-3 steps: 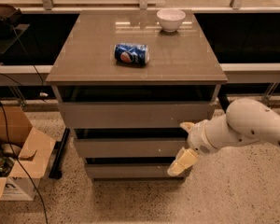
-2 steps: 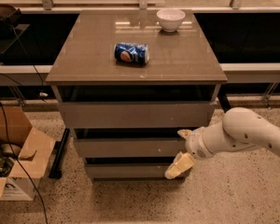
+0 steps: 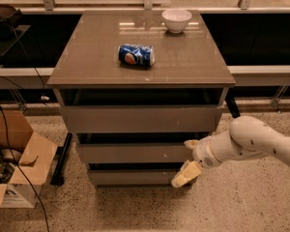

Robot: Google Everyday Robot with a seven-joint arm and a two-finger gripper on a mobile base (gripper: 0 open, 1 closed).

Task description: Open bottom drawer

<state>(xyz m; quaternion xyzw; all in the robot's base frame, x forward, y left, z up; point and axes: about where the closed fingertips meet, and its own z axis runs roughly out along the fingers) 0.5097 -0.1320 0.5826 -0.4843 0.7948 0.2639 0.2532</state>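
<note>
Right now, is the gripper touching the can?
No, the gripper, jaws open, hangs by the right end of the bottom drawer; the can lies on the top.

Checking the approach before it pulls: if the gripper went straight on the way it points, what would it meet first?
Likely the right end of the bottom drawer. The gripper, open beside the stack's lower right, points left toward it; its upper finger is level with the middle drawer. Depth is unclear.
</note>
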